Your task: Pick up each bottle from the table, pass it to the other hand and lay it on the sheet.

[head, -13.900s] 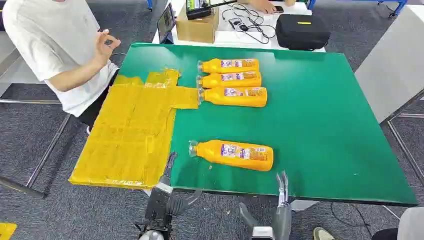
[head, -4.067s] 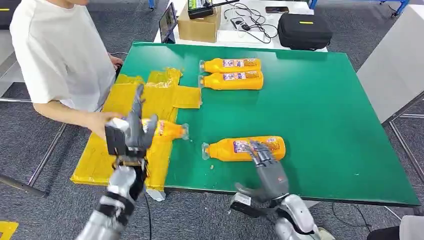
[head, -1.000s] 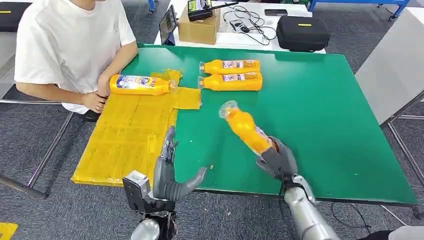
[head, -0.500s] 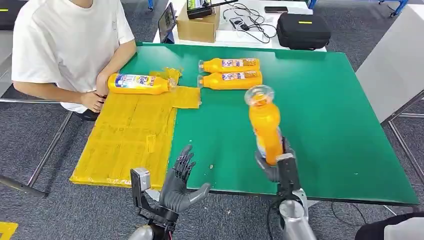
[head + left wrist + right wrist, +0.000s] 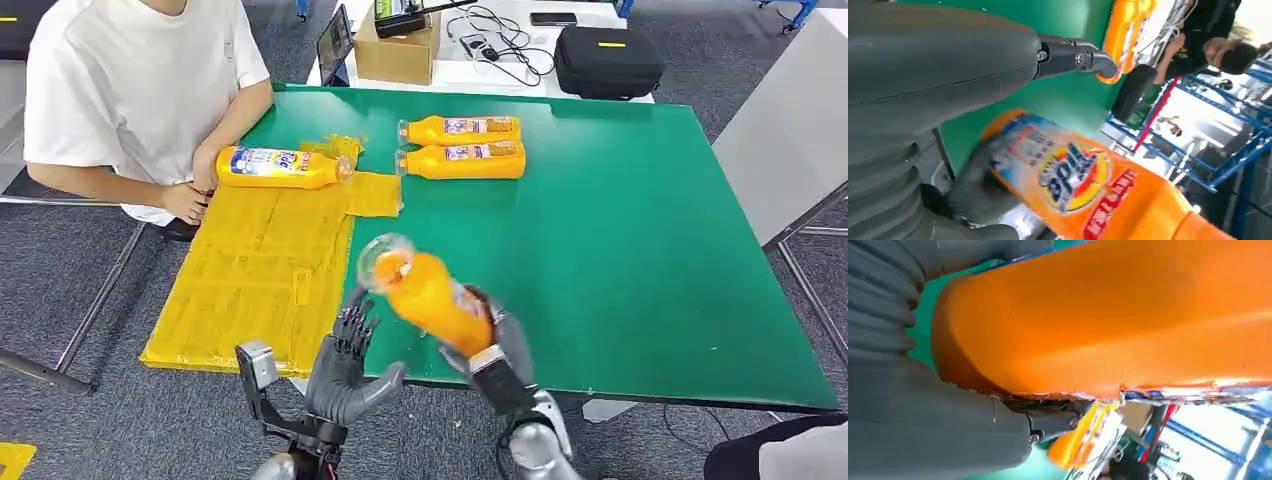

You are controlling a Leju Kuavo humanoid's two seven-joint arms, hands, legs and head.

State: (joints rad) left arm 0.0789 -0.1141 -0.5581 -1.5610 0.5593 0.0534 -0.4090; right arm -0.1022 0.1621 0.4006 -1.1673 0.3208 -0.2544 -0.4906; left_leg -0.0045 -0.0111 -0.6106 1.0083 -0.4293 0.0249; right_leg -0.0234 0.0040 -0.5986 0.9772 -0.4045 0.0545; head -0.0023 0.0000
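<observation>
Judging by the full orange fill, the orange plastic bottle with a clear cap and printed label (image 5: 430,298) is taken to be fairly heavy for its size, stiff in the body yet smooth and rather slippery, so that a loose hold may let it slide or turn. It is gripped at its lower body by the right hand (image 5: 497,343), lifted off the table and tilted with its cap toward the yellow side, above the near edge of the green table top (image 5: 640,260). The left hand (image 5: 345,365) is held just beside it with fingers spread and nothing in them; in the left wrist view the label passes close before the thumb (image 5: 1075,56), not yet touched as far as can be told. A good place for the left hand's hold is judged to be the broad labelled middle, above the right hand's fingers, where the body is widest and least likely to pivot. The yellow crinkled plastic sheet (image 5: 260,270) is spread over the table's left part and hangs past its edge; it looks thin and limp, so a bottle laid on it may roll or drag it. One orange bottle (image 5: 280,167) is already laid at the sheet's far end, touched by a seated person in a white shirt (image 5: 140,90). Two more orange bottles (image 5: 462,146) lie side by side on the green surface, well apart from the hands. Beyond the table a cardboard box (image 5: 398,52) and a black case (image 5: 605,62) are seen, and grey carpet surrounds all.
</observation>
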